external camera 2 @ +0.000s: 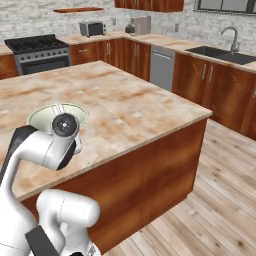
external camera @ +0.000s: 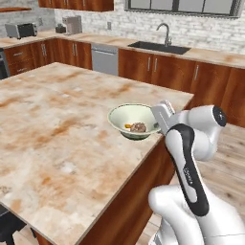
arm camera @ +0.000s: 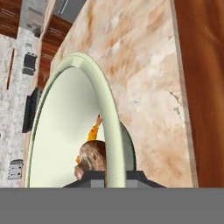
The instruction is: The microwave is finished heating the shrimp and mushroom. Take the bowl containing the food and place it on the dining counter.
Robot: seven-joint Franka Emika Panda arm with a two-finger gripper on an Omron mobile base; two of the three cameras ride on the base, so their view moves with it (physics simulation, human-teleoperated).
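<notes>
The pale cream-green bowl [external camera: 133,120] sits tilted over the near right part of the dining counter [external camera: 57,119], close to its edge. Inside it lie the orange shrimp [external camera: 127,126] and the brown mushroom [external camera: 139,127]. My gripper [external camera: 160,117] is shut on the bowl's right rim. In the hand view the gripper [arm camera: 116,177] straddles the rim of the bowl [arm camera: 109,109], with the mushroom [arm camera: 94,157] and shrimp [arm camera: 94,129] just inside. In the right base view my arm partly hides the bowl [external camera 2: 50,115]. I cannot tell whether the bowl touches the stone. The microwave is out of view.
The back counter carries a sink with faucet [external camera: 155,47] and a silver toaster oven [external camera: 21,30]. A stove [external camera 2: 40,50] stands at the far left. Wooden floor [external camera 2: 210,200] lies right of the island, whose edge [external camera: 162,129] runs just under my hand.
</notes>
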